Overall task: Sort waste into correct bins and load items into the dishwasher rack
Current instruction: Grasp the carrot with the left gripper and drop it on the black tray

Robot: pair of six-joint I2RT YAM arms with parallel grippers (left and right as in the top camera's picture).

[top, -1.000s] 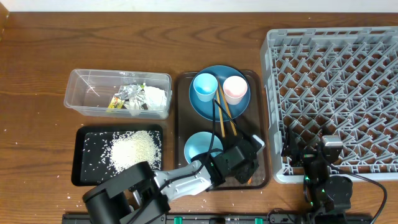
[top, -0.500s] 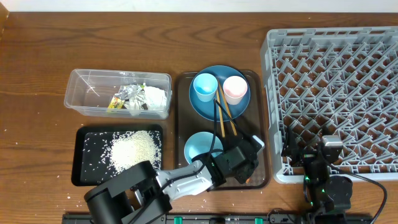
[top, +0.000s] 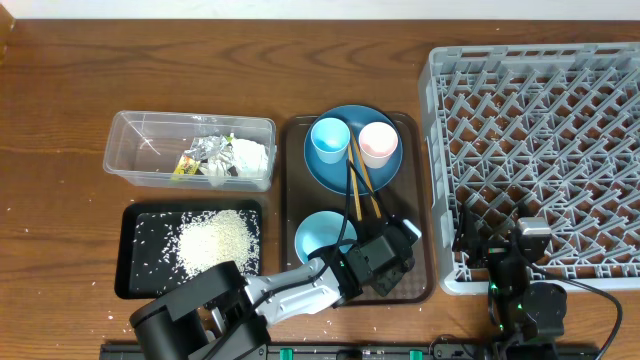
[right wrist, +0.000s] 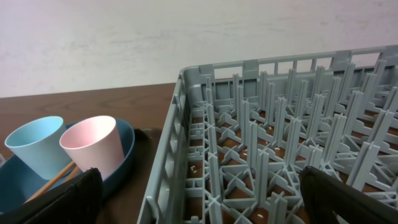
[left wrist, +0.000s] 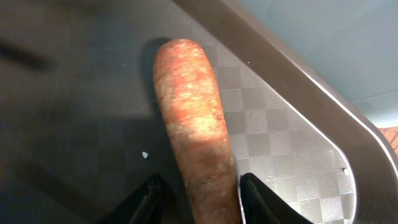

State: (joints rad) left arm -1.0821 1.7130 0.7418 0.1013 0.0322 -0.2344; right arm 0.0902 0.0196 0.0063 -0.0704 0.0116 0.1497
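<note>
An orange carrot point(left wrist: 189, 118) lies on the brown tray point(left wrist: 273, 162), and my left gripper point(left wrist: 200, 180) is closing on its near end. From overhead the left gripper point(top: 395, 262) hides the carrot at the brown tray's point(top: 428, 200) front right. On that tray stand a dark-blue plate point(top: 352, 165) with a light-blue cup point(top: 329, 138), a pink cup point(top: 377, 143) and chopsticks point(top: 357, 185), and a light-blue bowl point(top: 322, 238). My right gripper point(top: 497, 240) point(right wrist: 199, 177) hangs open and empty over the grey rack's point(top: 540, 150) front left corner.
A clear tub point(top: 130, 150) at the left holds a white tissue point(top: 248, 155) and a silver-and-yellow wrapper point(top: 200, 155). Below it a black tray point(top: 128, 280) holds white rice point(top: 212, 242). A few grains lie on the wooden table point(top: 60, 200).
My left gripper's jaws have closed in on the carrot and the gripper has shifted slightly left. The right arm has not moved.
</note>
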